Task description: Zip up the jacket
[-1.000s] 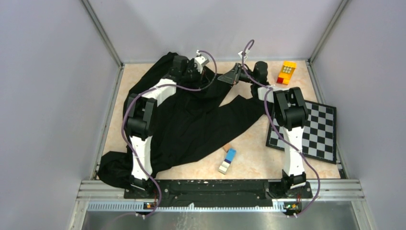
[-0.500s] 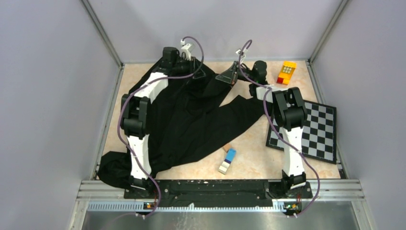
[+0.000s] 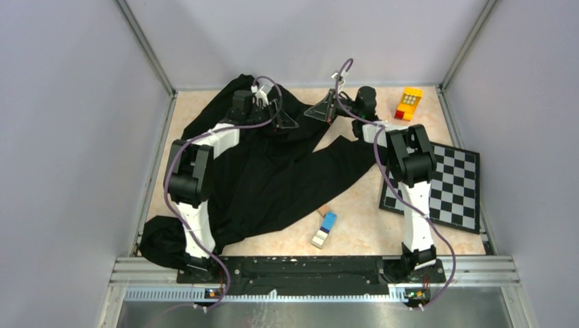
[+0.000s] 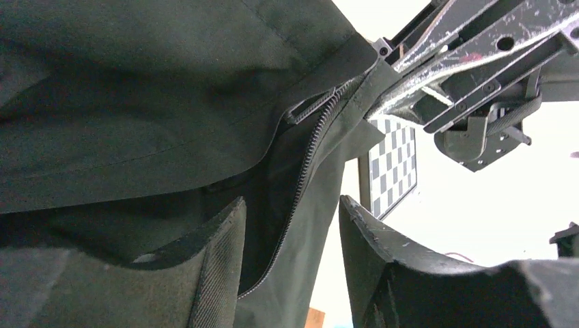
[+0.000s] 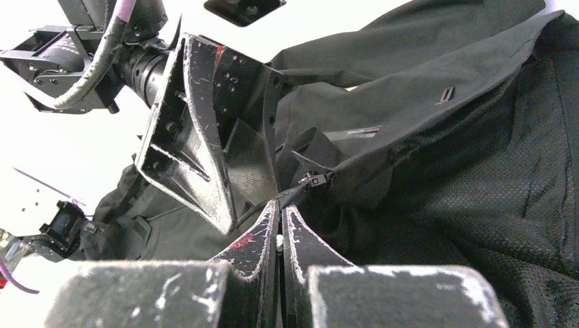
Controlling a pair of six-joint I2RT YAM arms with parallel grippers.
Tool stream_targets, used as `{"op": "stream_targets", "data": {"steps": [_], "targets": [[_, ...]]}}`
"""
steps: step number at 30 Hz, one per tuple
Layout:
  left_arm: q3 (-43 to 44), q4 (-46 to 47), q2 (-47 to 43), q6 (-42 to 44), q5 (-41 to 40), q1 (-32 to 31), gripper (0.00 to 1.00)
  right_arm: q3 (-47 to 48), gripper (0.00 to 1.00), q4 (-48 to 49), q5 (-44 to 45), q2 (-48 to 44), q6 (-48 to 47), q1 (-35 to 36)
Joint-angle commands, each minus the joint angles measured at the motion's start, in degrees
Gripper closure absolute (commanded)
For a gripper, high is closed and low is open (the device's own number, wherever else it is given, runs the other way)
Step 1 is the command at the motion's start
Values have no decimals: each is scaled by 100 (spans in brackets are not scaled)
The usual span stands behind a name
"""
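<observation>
1. Left arm (image 3: 198, 222) and right arm (image 3: 414, 208): white link shells, black joint housings.
2. Purple cable (image 3: 348, 63) runs along each arm, looping free near the wrist.
3. Fingers (image 5: 198, 157): black triangular plates, scuffed pale at edges, screw holes, red smudges.
4. Inner pads (image 4: 218, 273) finely ribbed.

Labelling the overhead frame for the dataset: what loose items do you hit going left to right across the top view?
jacket → blue-and-white block → yellow toy → chequered board. Both arms are left out because they overlap the jacket.
</observation>
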Motion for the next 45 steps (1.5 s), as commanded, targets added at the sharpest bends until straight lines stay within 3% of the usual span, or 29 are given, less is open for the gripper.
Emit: {"op": "stream_targets", "data": {"steps": [1, 15, 20, 25, 45], "targets": [[-115, 819, -294, -804, -442, 14, 43, 144, 100, 156, -17, -444, -193, 89], [-349, 1814, 19, -2547, -307, 66, 38, 60, 100, 225, 39, -492, -174, 104], [-385, 2381, 214, -3049, -215, 57, 46, 16, 100, 253, 47, -489, -165, 111], [-359, 2435, 254, -3113, -278, 56, 53, 14, 100, 268, 47, -492, -158, 112], [-329, 2888, 444, -3579, -444, 2, 61, 63, 100, 356, 29, -467, -75, 105]]}}
